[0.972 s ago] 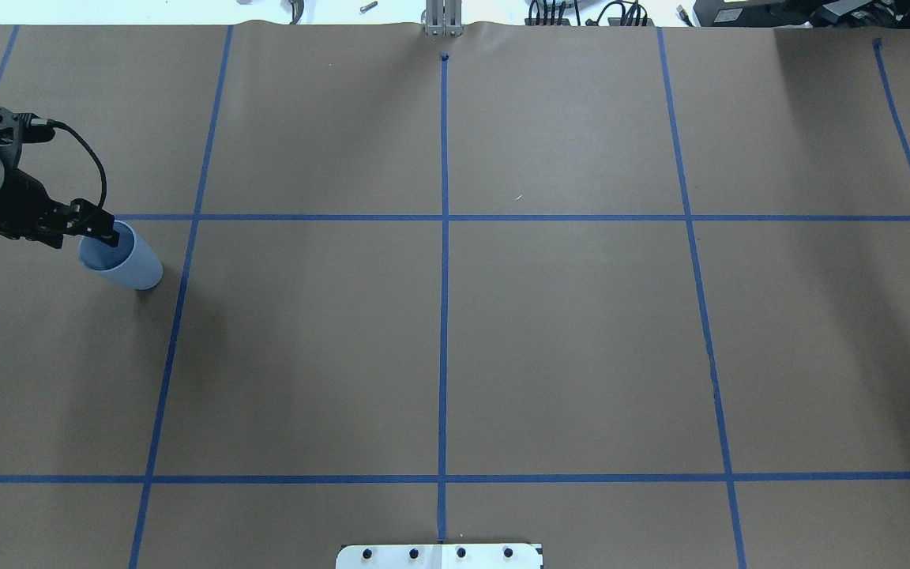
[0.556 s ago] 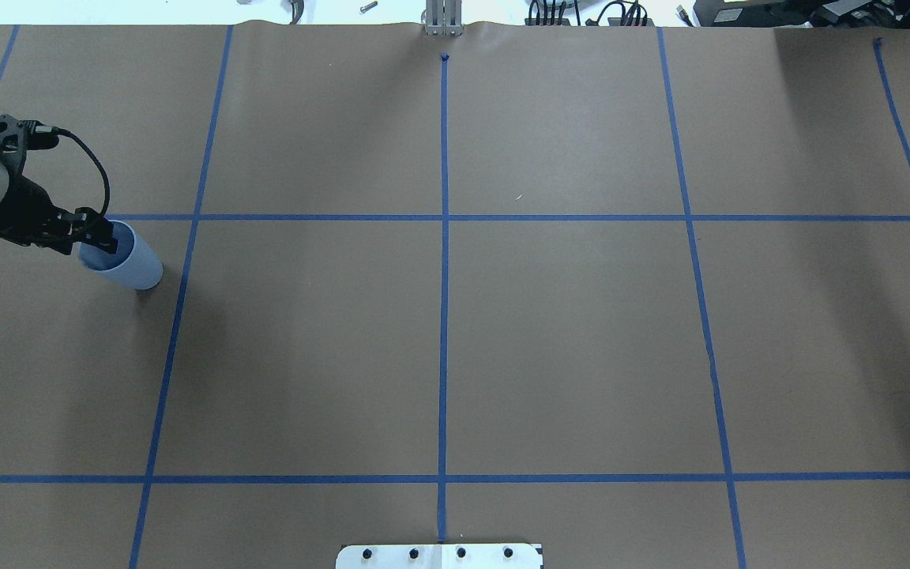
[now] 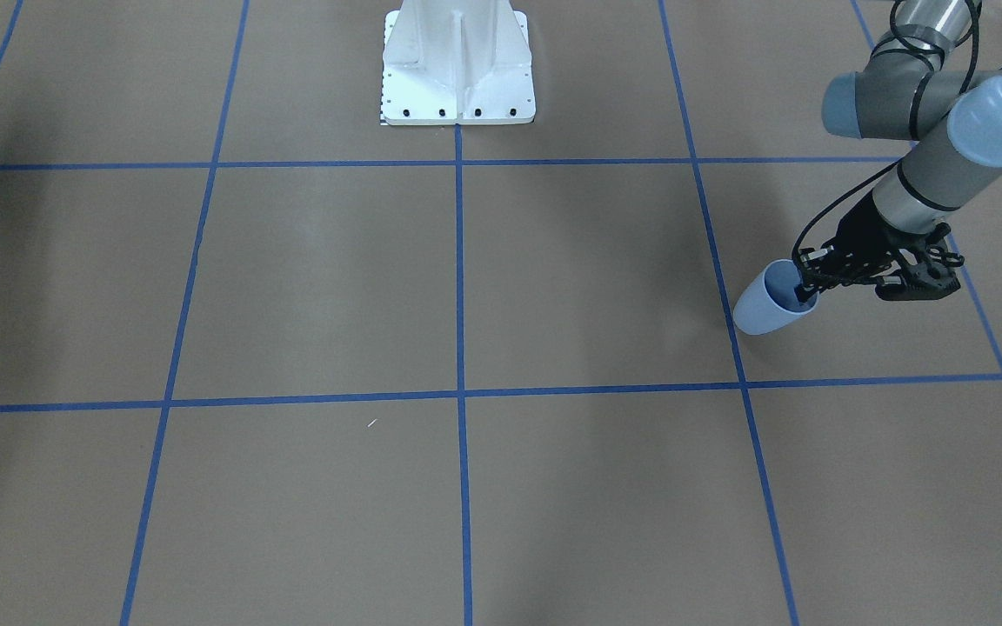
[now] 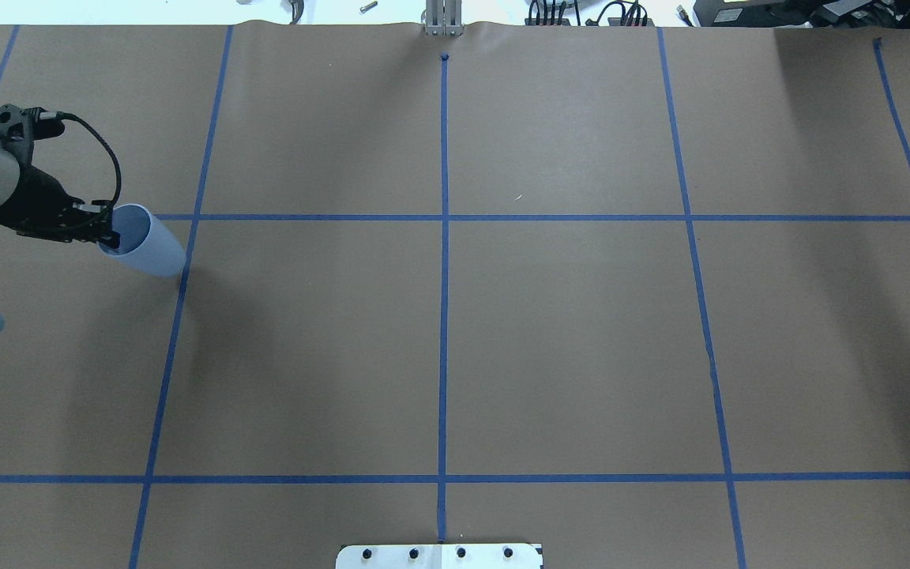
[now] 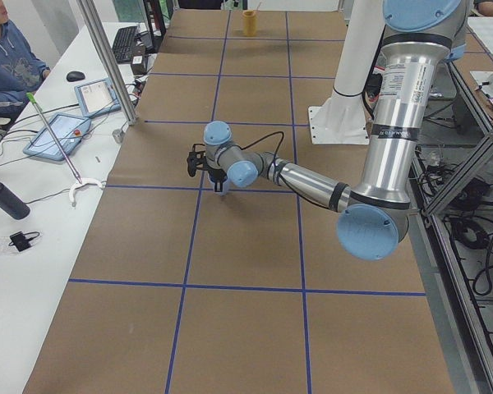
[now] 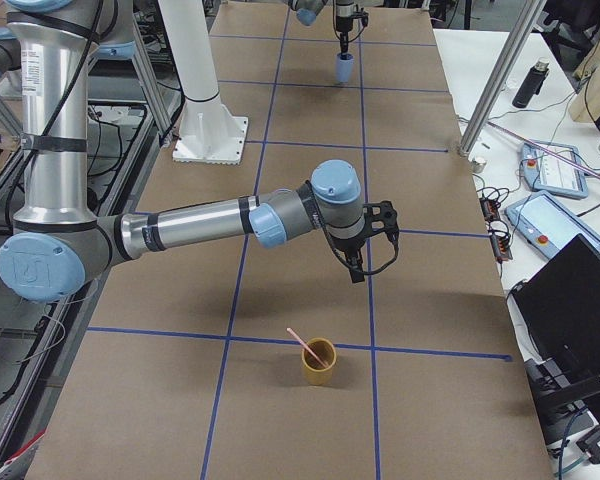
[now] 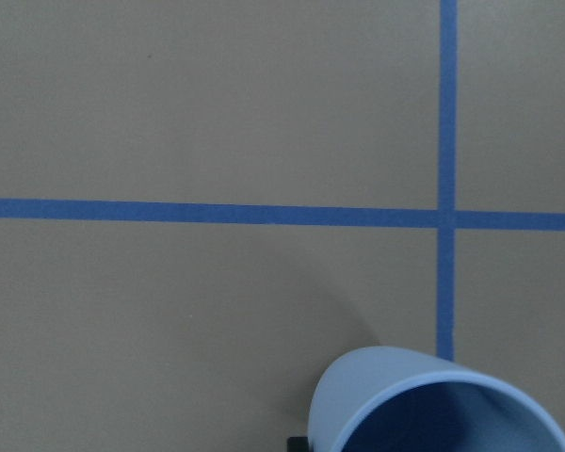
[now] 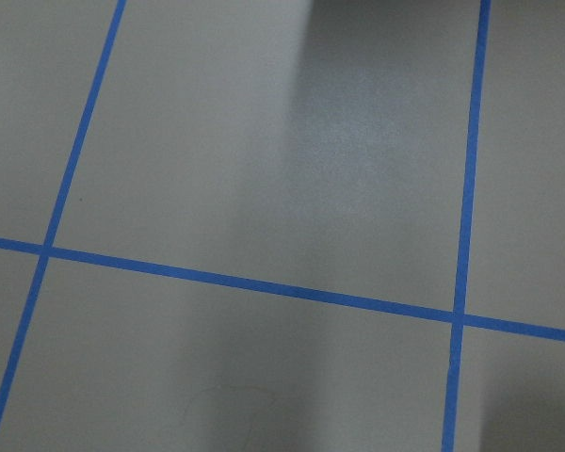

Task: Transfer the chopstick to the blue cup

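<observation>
Brown-paper table (image 4: 565, 340), blue tape grid (image 4: 444, 316). Left gripper (image 4: 107, 235) clamped on blue cup (image 4: 153, 253) rim, one finger inside. Right gripper (image 6: 355, 268): spread cannot tell.

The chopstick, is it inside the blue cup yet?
Not yet. The chopstick leans in the yellow cup at the table's opposite end; the blue cup sits apart, its rim held by the left tool.

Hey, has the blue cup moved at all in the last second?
Yes. In the overhead view the blue cup has shifted rightward: its base now reaches the vertical tape line it earlier stood clear of, with the left gripper at its rim.
</observation>
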Motion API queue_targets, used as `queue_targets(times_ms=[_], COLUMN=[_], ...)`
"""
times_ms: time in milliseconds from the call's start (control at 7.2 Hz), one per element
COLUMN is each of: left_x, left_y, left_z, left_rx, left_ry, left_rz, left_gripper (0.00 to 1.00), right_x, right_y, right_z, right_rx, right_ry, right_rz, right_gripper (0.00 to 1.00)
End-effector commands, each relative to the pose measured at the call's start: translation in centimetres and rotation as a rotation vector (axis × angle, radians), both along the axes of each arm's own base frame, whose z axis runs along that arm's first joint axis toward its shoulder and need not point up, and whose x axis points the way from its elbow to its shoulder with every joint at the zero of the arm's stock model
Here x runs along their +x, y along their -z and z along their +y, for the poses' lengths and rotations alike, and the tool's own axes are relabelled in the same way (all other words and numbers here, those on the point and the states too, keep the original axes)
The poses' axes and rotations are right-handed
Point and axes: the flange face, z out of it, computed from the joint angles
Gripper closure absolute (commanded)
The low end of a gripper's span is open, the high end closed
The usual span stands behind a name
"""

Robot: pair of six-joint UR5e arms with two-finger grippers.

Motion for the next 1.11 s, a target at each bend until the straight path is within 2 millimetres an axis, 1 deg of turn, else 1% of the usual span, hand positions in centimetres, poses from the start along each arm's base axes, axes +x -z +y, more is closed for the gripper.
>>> queue_targets(times_ms=[0,139,278,417,556,694,833,972], left_x=[7.8,12.0,15.3,18.1,21.1,26.3,31.3,32.0], left_y=[11.2,16.8,21.6,25.0,26.8,29.6,31.2,30.8], left_z=[-0.1,0.5,0.2,-0.4,-0.9,-0.5,0.4,0.7], left_rx=[-0.113,-0.151,-0.147,-0.172,-0.194,-0.173,-0.198,-0.194], left_ry=[0.039,0.051,0.091,0.089,0.121,0.137,0.154,0.154], left_rz=[0.09,0.1,0.068,0.033,0.023,-0.007,-0.034,-0.047], left_gripper=[1.0,1.0,1.0,1.0,1.0,1.0,1.0,1.0], right_x=[-0.1,-0.1,-0.2,-0.4,-0.4,-0.5,-0.6,-0.7], right_y=[-0.1,-0.1,-0.2,-0.3,-0.3,-0.5,-0.5,-0.8], right_z=[0.0,0.0,0.0,0.0,0.1,0.2,0.2,0.1], right_rx=[-0.001,-0.001,-0.005,-0.008,-0.008,-0.011,-0.013,-0.016], right_ry=[0.002,0.002,0.003,0.006,0.008,0.01,0.011,0.014], right_rz=[0.0,0.0,0.001,0.002,0.002,0.002,0.002,0.003], right_gripper=[0.0,0.0,0.0,0.0,0.0,0.0,0.0,0.0])
